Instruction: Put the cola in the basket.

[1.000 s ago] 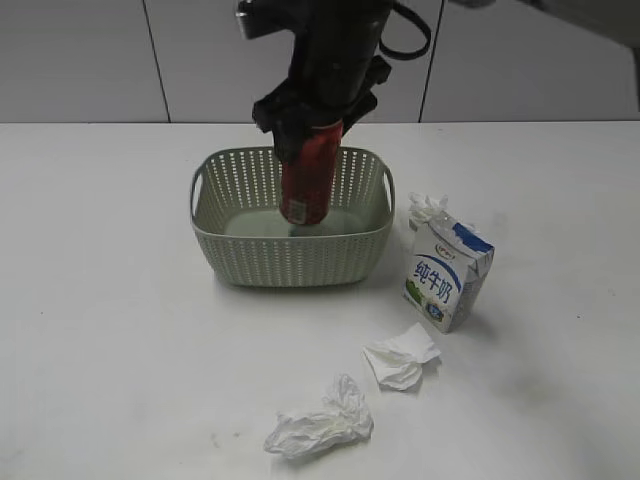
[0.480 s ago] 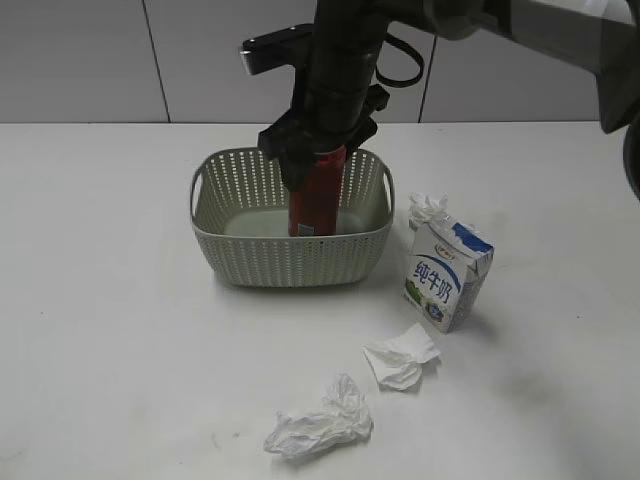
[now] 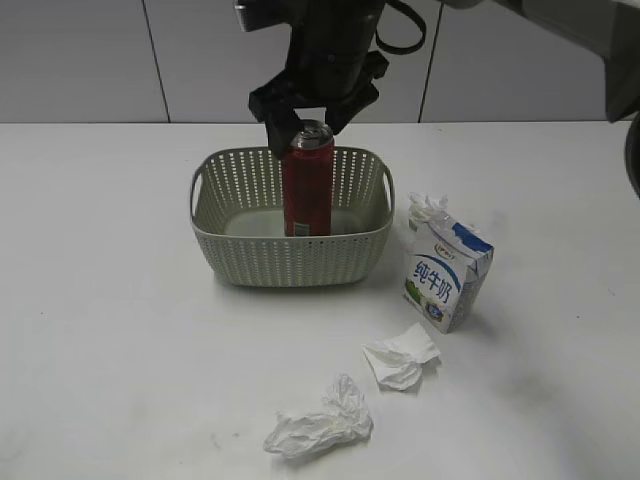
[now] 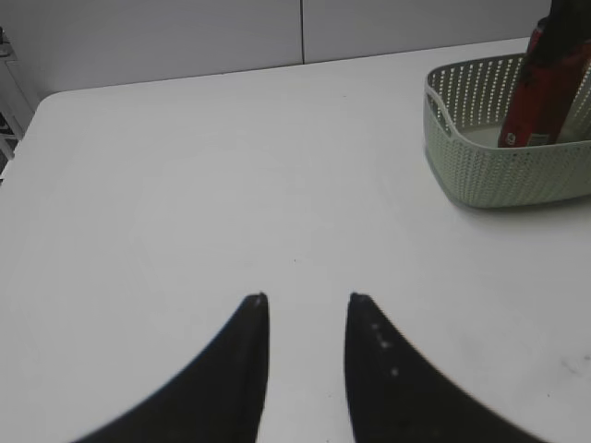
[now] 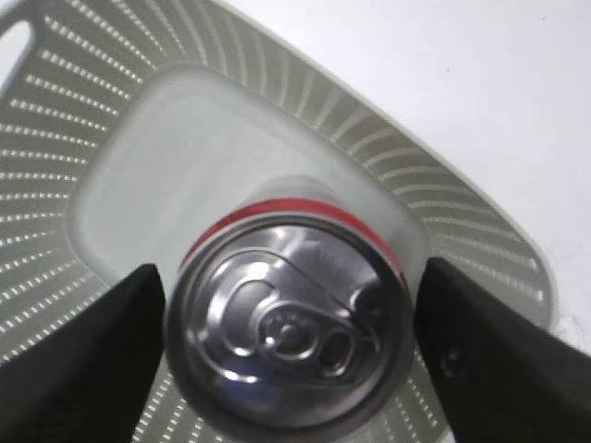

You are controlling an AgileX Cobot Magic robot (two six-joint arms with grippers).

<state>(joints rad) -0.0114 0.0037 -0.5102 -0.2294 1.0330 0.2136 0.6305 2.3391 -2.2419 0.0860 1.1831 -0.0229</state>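
While it stands upright on the floor of the basket point(image 3: 236, 262), the cola point(image 3: 308, 185) rises with its silver top above the pale green rim, set toward the front wall and a little right of the middle. The right end effector point(image 3: 313, 112) hangs directly over the can, its jaws spread wider than the lid; in the right wrist view the two dark fingers point(image 5: 83, 369) flank the cola point(image 5: 288, 334) with a sliver of gap on each side, so it has hold of nothing. The basket point(image 5: 65, 111) fills that view around the can. To the right of the basket on the white counter point(image 3: 100, 330) stands a white-and-blue milk carton point(image 3: 446, 274), with a small wad of tissue point(image 3: 427, 207) just behind it. Two more crumpled tissues lie nearer the camera, one point(image 3: 402, 356) in front of the carton and one point(image 3: 319, 422) further forward. The left end effector point(image 4: 305, 343) hovers over bare counter well to the left of the basket point(image 4: 499, 161), its fingers slightly parted and empty.
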